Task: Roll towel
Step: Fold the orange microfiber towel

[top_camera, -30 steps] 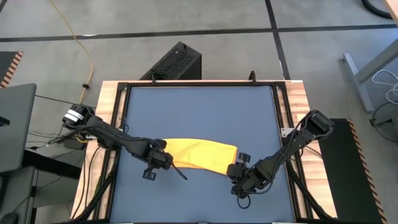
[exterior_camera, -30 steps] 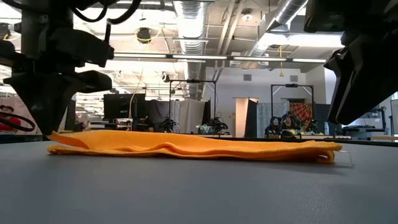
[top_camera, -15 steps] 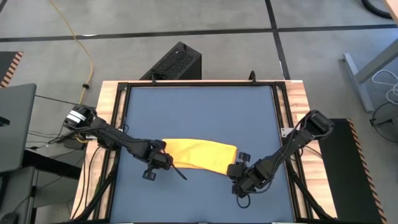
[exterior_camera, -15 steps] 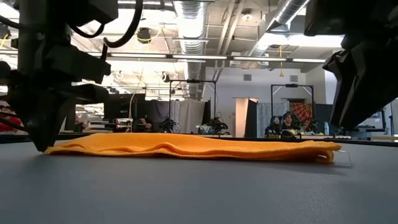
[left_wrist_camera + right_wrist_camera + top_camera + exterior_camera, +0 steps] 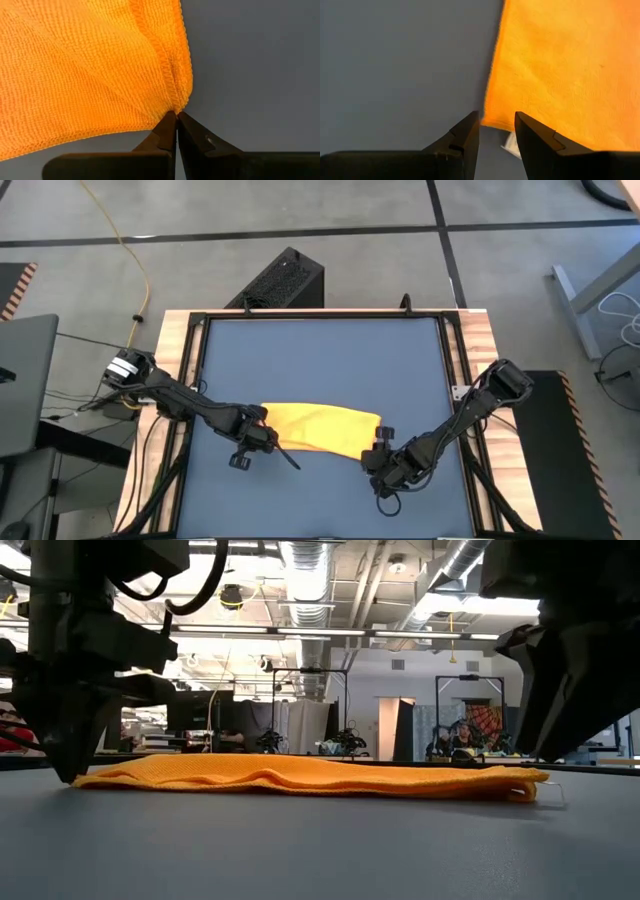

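Table: my wide dark blue table (image 5: 320, 360), framed in pale wood, carries everything here.
Towel: the small bright yellow soft cloth towel (image 5: 318, 428) lies flat and folded in the near half of the table, a long band running left to right between my two arms; in the low view (image 5: 300, 776) it rests low on the surface in thin layers.
Left gripper (image 5: 262, 438): down at the towel's left near corner, jaws pressed fully together with their tips touching the hemmed corner (image 5: 176, 116); I cannot tell whether any cloth is pinched between them.
Right gripper (image 5: 385, 465): low at the towel's right near corner, jaws parted and holding nothing, the yellow corner just ahead of the tips (image 5: 496, 125).
Tag: a tiny white tag (image 5: 512, 144) sticks out from the towel's right edge, showing between my right jaws.
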Controlling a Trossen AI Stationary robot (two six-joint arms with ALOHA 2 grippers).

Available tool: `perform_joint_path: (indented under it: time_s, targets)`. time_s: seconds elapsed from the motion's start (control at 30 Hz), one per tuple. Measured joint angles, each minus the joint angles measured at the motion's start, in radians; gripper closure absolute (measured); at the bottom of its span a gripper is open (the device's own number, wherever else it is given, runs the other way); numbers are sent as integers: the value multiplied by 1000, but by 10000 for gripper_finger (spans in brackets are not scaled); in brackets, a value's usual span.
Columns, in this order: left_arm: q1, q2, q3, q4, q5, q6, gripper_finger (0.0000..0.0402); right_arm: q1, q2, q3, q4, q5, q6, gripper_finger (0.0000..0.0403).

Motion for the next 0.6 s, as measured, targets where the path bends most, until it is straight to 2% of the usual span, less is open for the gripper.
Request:
perform_joint_path:
  time_s: [0.33, 0.6]
  targets:
    - [0, 0, 0, 0, 0, 1, 401, -1, 4, 0, 38, 3, -32, 253]
    - [0, 0, 0, 0, 0, 1, 401, -9, 116, 4, 52, -4, -34, 253]
